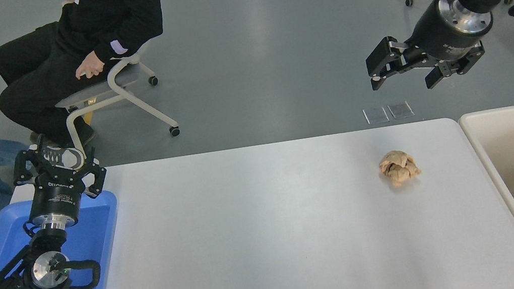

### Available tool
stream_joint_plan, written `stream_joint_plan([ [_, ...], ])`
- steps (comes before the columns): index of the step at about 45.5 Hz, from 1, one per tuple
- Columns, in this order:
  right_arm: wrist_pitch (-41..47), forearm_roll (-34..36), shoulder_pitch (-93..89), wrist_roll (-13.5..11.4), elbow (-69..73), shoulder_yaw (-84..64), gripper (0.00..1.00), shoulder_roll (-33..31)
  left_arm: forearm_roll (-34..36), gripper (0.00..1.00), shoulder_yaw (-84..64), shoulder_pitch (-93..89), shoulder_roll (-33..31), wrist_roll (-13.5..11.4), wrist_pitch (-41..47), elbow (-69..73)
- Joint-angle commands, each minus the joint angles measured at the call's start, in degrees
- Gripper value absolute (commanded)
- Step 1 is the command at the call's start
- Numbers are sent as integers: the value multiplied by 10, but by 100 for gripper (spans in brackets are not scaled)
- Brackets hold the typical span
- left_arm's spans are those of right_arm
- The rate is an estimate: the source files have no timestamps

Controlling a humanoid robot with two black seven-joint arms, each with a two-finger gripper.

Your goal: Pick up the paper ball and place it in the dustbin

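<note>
At far left, the left gripper (57, 162) rests over a blue tray (96, 224), fingers spread. A seated person (77, 33) is behind. The paper ball (398, 168) lies on the white table (270, 234), toward its right end. High above, the right gripper (401, 73) hangs with fingers apart. Far right, the dustbin (487, 151) seemingly holds scraps.
</note>
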Motion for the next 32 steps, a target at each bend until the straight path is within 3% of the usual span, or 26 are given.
stream_joint_plan([
  [1, -173, -3, -154, -2, -39, 12, 100, 36, 0, 99, 0, 0, 0, 0, 0, 1],
  [32, -305, -55, -432, -2, -346, 18, 100, 148, 0, 99, 0, 0, 0, 0, 0, 0],
])
